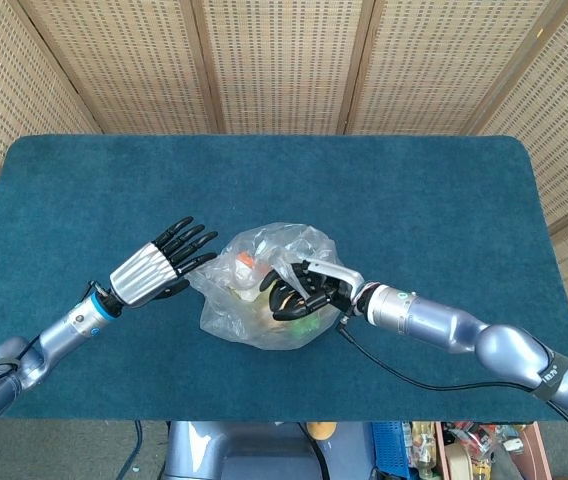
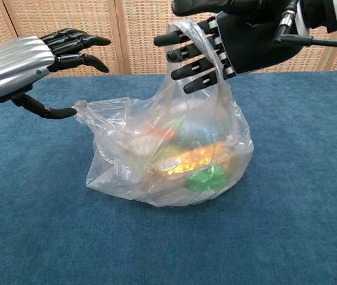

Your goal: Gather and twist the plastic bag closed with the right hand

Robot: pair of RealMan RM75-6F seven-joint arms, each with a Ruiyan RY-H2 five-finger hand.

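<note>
Nearest the chest camera, low in the middle of that frame, a clear plastic bag [image 2: 168, 160] sits on the blue table [image 2: 299, 225]. Through its crinkled film show blurred green, yellow and orange-red shapes; what they are cannot be told. In the head view the bag [image 1: 264, 300] lies a little below the middle of the frame, about halfway across the table [image 1: 434, 190].

One loop of the bag's film is drawn up toward the top middle of the chest view, where it hangs over the fingers of the right hand [image 2: 239, 38]. That hand is black, its palm facing the chest camera, its fingers [image 2: 186, 53] stretched out and apart with the film draped across them and the thumb above. They are not clamped tight round the plastic; the hand carries the loop rather than squeezing it. From the head camera the same hand [image 1: 304, 292] shows over the bag's right half, its silver arm running off to the lower right corner.

At the left of the chest view the left hand [image 2: 26, 59] hovers with fingers spread and holding nothing; its thumb tip lies right at the bag's knotted left corner [image 2: 82, 107], though whether it touches cannot be told. In the head view this hand [image 1: 159, 265] sits just left of the bag.

Farthest back, woven wicker screens [image 1: 284, 60] stand behind the table.
</note>
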